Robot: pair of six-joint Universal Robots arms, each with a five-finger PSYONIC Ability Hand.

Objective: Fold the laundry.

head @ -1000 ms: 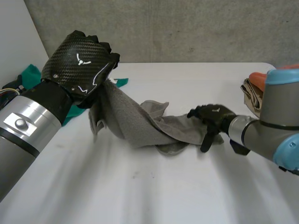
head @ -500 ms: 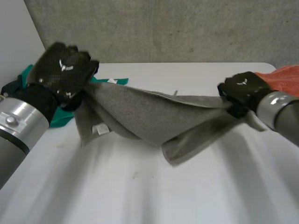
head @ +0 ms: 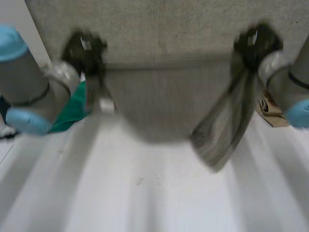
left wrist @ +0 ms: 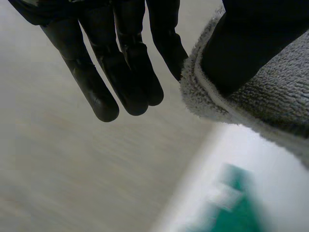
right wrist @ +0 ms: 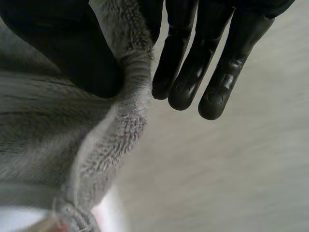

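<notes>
Hanging above the table [head: 145, 193], the towel [head: 164, 101] spans both hands: soft, light and floppy, sagging mid-span, one flap drooping under the right hand [head: 253, 46]. The left hand [head: 86, 50] and the right each pinch a top corner, thumb against straight fingers, and those corners look like the right hold. Room below is open; green cloth [head: 72, 108] and a folded stack [head: 270, 108] sit at the sides.

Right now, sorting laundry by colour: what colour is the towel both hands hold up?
Grey towel, best in right wrist view.
</notes>
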